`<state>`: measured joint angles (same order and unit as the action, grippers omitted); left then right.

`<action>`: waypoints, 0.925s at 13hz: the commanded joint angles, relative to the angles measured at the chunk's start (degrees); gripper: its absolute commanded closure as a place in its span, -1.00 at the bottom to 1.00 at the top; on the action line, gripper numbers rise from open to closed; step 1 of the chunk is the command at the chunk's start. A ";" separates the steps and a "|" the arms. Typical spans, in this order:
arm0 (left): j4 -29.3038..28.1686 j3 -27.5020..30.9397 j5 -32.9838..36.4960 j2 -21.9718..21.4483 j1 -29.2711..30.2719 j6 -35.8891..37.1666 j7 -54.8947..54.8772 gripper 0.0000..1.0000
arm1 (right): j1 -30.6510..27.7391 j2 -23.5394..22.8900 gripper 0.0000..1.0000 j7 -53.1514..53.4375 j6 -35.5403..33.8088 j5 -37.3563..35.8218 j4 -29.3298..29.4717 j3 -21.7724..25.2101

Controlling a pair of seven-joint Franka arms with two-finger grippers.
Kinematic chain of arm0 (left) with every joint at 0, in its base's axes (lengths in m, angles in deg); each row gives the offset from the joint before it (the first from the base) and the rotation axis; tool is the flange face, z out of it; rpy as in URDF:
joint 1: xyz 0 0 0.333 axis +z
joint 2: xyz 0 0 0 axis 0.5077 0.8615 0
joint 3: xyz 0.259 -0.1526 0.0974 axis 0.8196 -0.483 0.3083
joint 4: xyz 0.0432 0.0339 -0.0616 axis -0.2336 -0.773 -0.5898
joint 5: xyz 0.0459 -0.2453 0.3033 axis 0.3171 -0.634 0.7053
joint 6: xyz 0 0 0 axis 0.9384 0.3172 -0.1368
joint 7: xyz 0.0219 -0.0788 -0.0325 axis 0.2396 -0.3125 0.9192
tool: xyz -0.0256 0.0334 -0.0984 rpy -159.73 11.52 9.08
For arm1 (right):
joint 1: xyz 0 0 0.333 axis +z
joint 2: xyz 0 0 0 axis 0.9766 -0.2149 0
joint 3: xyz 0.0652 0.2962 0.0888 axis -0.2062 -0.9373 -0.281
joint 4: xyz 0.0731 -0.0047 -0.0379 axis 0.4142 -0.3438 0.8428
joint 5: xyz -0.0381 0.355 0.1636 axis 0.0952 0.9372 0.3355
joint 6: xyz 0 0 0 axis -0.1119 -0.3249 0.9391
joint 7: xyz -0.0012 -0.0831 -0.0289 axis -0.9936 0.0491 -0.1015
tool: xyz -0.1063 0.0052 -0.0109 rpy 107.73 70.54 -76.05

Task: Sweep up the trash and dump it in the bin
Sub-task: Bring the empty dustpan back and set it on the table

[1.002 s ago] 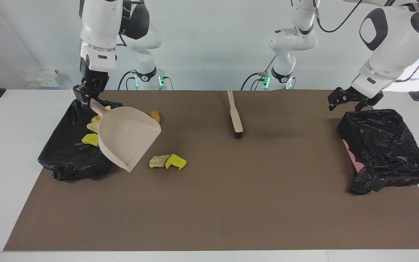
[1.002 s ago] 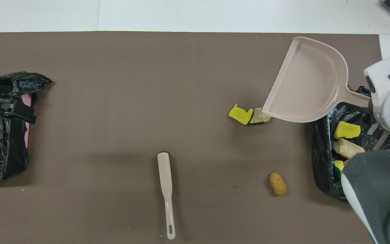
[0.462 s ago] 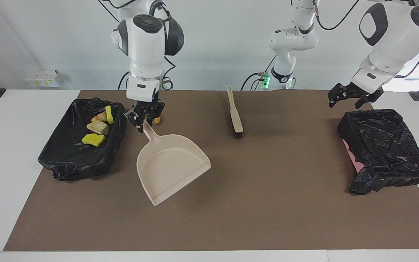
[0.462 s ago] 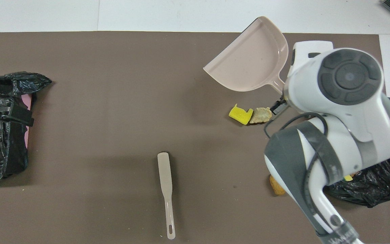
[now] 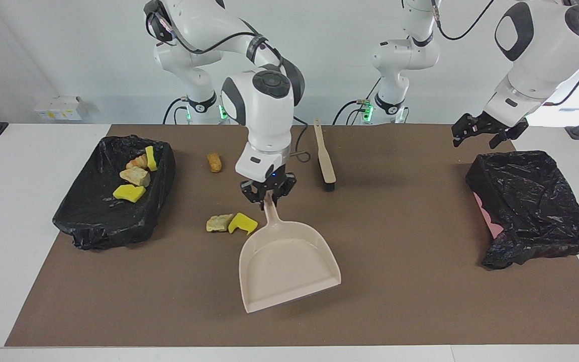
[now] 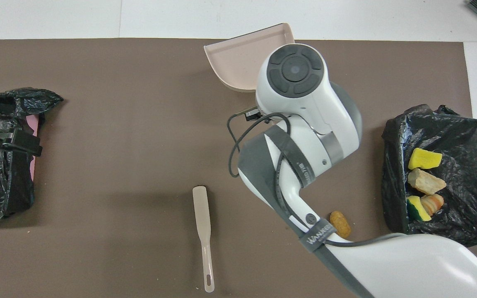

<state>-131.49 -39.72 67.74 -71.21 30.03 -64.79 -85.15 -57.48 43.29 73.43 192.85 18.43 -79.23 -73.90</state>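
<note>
While the left gripper (image 5: 485, 134) waits open over the desk, the right gripper (image 5: 267, 193), clamped on the dustpan (image 5: 287, 266), has swung away from the bin (image 5: 93, 221); three trash scraps (image 5: 231, 223) remain unswept beside it.

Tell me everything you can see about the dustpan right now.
The dustpan is a pale beige, plastic-looking scoop with a flat floor, raised side and back walls, an open straight lip and a short handle. Nothing lies in it. The right tool is shut on the handle, and the pan slopes down from there with its lip pointing away from the robots, over the brown mat. It sits beside two scraps on the mat, a yellow sponge chunk and a beige lump, touching neither. Whether the lip rests on the mat is unclear.
</note>
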 commanded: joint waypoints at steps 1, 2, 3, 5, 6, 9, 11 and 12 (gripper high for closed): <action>-2.10 0.18 0.21 -1.62 -0.40 -0.38 -0.34 -1.00 | 2.90 -8.01 1.00 8.11 0.58 2.68 9.47 -0.61; -2.10 0.18 0.21 -1.71 -0.31 -0.38 -0.34 -1.00 | 3.78 -8.72 1.00 10.67 3.65 3.82 9.39 -0.79; -2.19 0.09 0.21 -1.71 -0.31 -0.38 -0.25 -1.00 | 4.40 -10.29 1.00 11.39 5.07 4.52 9.47 -0.88; -2.37 0.09 0.21 -1.80 -0.40 -0.38 -0.25 -1.00 | 4.93 -12.06 1.00 12.27 7.53 5.66 9.39 -1.40; -2.54 0.09 0.21 -1.88 -0.49 -0.38 -0.25 -1.00 | 5.98 -12.85 1.00 13.67 9.11 6.54 9.04 -1.49; -3.94 0.00 0.21 -2.76 -0.49 -1.17 -0.25 -1.00 | 7.13 -13.56 1.00 14.03 9.40 6.11 7.19 -1.32; -5.17 0.00 0.21 -3.55 -0.49 -1.70 -0.25 -1.00 | 7.39 -12.86 0.04 14.12 8.96 6.20 6.05 -1.32; -6.31 0.00 0.21 -3.99 -0.49 -2.22 -0.25 -1.00 | 7.31 -12.16 -0.20 14.12 7.65 6.03 4.91 -1.32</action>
<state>-134.03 -39.98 67.74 -72.54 29.98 -65.10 -85.16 -49.63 29.72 86.76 201.77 23.79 -72.52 -74.80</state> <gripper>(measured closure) 0.000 0.621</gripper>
